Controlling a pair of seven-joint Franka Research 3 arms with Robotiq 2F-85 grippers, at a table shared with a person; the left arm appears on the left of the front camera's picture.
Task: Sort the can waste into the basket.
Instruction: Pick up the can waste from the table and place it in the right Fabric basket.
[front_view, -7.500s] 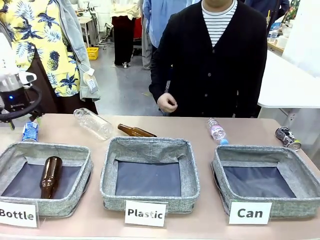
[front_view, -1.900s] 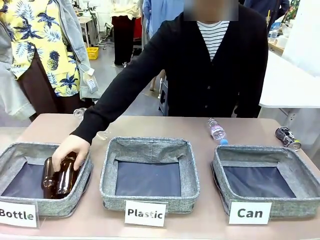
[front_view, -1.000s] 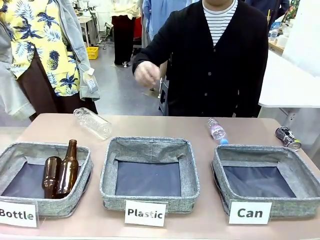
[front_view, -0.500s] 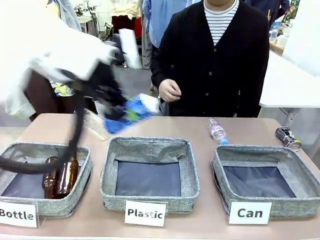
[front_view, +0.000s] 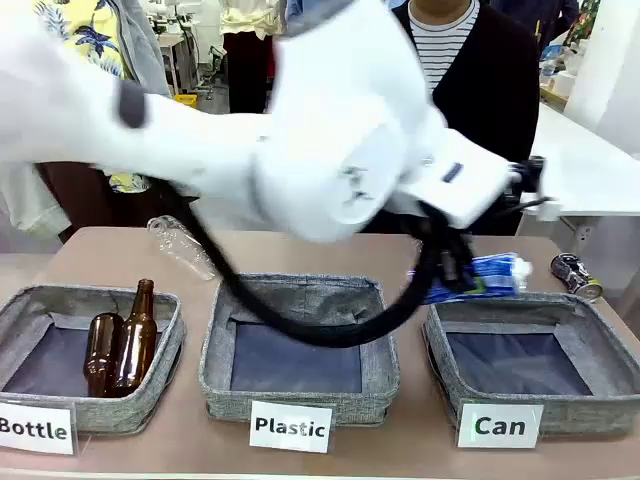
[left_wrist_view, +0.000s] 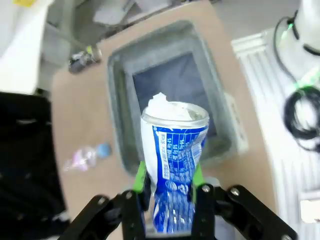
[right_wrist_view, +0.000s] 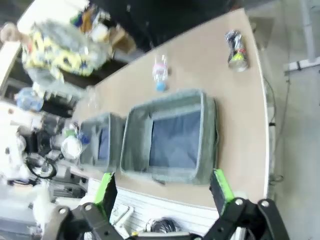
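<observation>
**Your left gripper clamps the crumpled blue metal can with white lettering above the grey woven "Can" basket.**
The can is pinched low between the green pads, its torn top pointing at the basket's dark lining. From the front, your white left arm stretches across the middle, with the can sideways over the basket's far rim. The dark dented can lies on the table behind that basket. Your right gripper hangs spread wide, holding nothing.

A robotics lab or demo hall is indicated: a white robot arm is mounted at a counter set with printed sorting cards. One person is seen standing at twelve o'clock and a white worktable at two o'clock.
</observation>
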